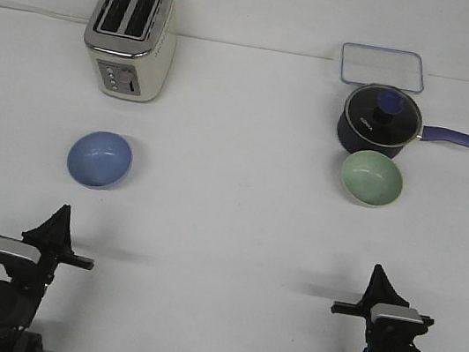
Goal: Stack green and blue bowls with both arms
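Nearest the camera, at the bench's near edge, both arms sit folded and idle. Toward the near-left corner, the left claw points level toward the far side of the bench and holds nothing; the right claw does the same toward the near-right corner. Each shows only as a dark point, with the jaws shut.

Farther in, the blue bowl rests upright on the left half of the bench, well clear of anything. Across on the right half, the green bowl is also upright, but it sits just in front of a navy lidded saucepan, seemingly touching or nearly so.

That closeness looks like the main risk: a right claw descending on the bowl's far rim could strike the pan or its lid. Thin rims could also slip from a pinch, and both arms could collide when meeting mid-bench.

Along the far edge stand a cream toaster at left and a clear container lid at right.
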{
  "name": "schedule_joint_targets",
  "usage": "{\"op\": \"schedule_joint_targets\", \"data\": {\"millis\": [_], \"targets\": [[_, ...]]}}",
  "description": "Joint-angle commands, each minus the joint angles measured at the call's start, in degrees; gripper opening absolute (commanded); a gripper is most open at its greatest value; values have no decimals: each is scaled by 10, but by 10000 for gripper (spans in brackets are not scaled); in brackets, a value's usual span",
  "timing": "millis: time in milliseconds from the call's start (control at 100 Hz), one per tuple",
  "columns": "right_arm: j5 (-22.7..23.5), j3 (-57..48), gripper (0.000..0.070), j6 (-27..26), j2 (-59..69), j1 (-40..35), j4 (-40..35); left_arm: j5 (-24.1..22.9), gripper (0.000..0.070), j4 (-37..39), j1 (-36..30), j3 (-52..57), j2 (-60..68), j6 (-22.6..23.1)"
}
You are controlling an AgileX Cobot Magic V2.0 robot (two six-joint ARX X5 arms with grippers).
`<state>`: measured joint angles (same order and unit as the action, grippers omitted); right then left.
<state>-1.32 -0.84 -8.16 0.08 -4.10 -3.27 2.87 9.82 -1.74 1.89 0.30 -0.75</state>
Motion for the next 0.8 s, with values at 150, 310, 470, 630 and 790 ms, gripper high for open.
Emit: {"op": "schedule_joint_targets", "data": {"millis": [150, 310, 470, 630, 790], "targets": [[1, -70, 0, -105, 18, 0, -88, -3, 14, 6, 0, -11, -1, 3], [2, -155, 0, -136, 96, 0, -152, -3, 14, 6, 0, -11, -1, 3], [23, -248, 177, -148, 217, 0, -179, -3, 15, 6, 0, -11, -1, 3], [25, -353, 493, -139, 349, 0, -213, -3, 14, 5, 0, -11, -1, 3], [16, -465, 492, -111, 484, 9, -245, -3, 15, 5, 0, -11, -1, 3]]}}
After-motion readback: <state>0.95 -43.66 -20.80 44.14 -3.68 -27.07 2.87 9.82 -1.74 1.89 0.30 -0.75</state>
